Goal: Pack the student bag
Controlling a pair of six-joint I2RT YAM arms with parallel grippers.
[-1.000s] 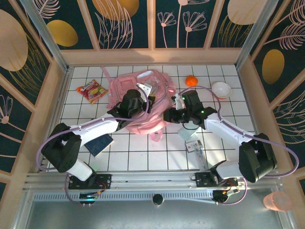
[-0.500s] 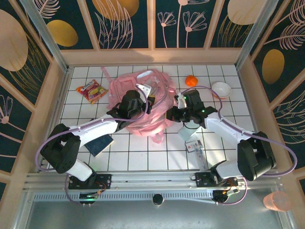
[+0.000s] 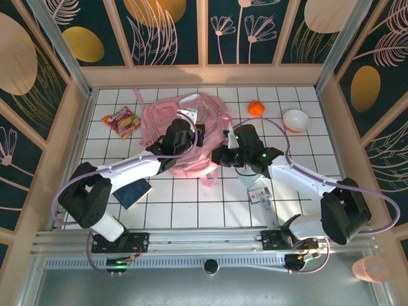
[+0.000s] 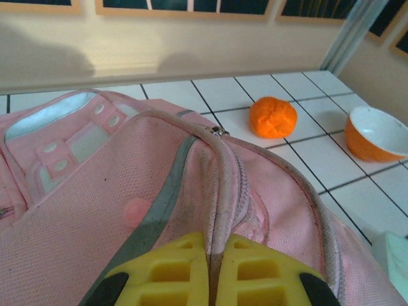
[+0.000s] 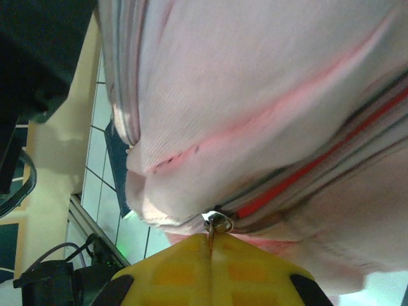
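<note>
Two grippers are closing on the student bag (image 3: 159, 118) from opposite sides, and it is lying slumped between them on the tiles. My left gripper (image 4: 209, 255) is pinching the bag's raised zip seam (image 4: 223, 166), whose ridge is running straight ahead of the yellow fingers (image 4: 166, 271). My right gripper (image 5: 210, 245) is clamping a small metal zip pull (image 5: 218, 224), with soft ribbed pink cloth bulging just beyond. I am judging the right arm better placed to draw the zip. Farther past the left fingers, a dimpled orange (image 4: 273, 117) and a glossy bowl (image 4: 379, 131) are sitting on white tiles (image 4: 217, 89).
</note>
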